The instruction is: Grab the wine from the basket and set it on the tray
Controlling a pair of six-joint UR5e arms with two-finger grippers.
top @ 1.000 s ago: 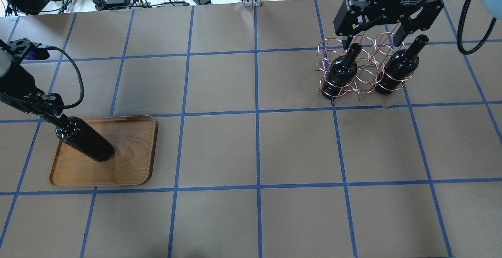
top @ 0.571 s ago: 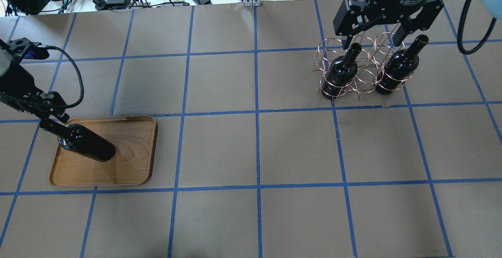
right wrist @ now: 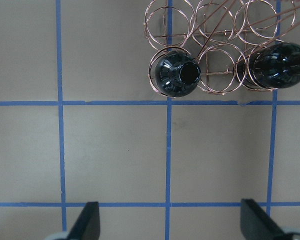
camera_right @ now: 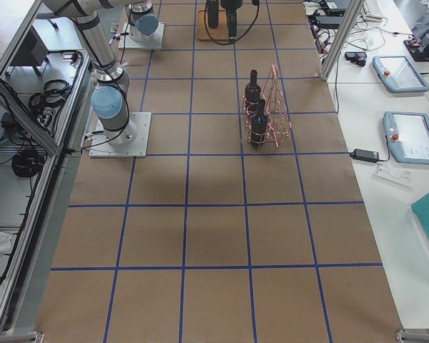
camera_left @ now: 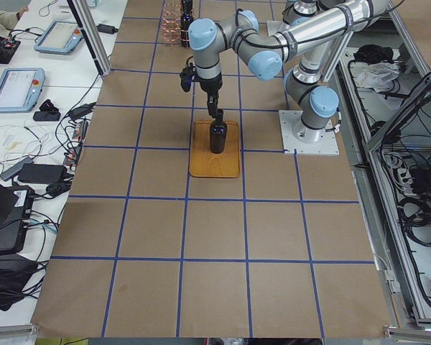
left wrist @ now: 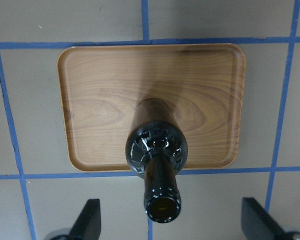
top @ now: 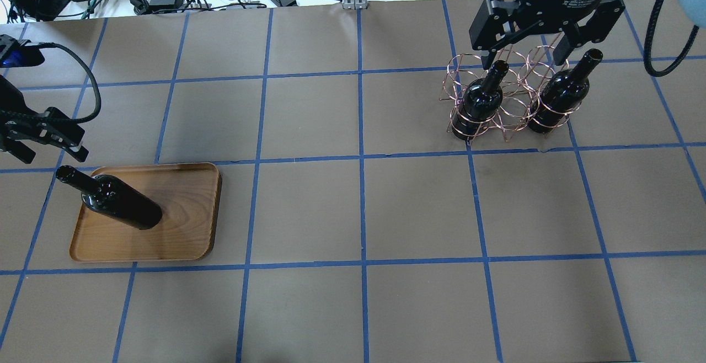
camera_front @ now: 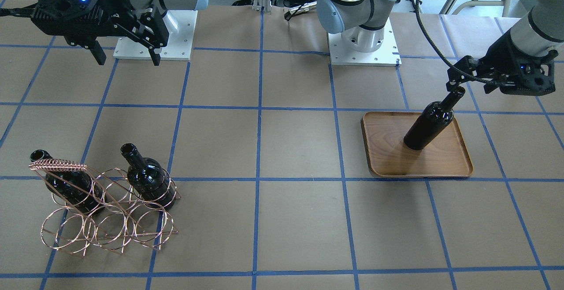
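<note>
Black-jawed and spread wide, the left gripper (camera_front: pixel 468 86) holds nothing. It hangs just above and beside the mouth of the wine bottle (top: pixel 118 206), with no contact showing. That bottle stands upright and unsupported on the wooden tray (top: pixel 182 241), its base toward the tray's middle and the only thing on it. To my eye the placing step is done. All this arm owes now is a clean lift away without clipping the neck.

Over on the other side, the right gripper (top: pixel 523 59) is also wide open and empty, hovering above the copper wire basket (top: pixel 513 116). Two more bottles (top: pixel 482 101) sit upright in the basket's loops, an empty loop between them. If another is wanted, the call is to centre over a neck, drop, close and draw it straight up clear of the wire.
</note>
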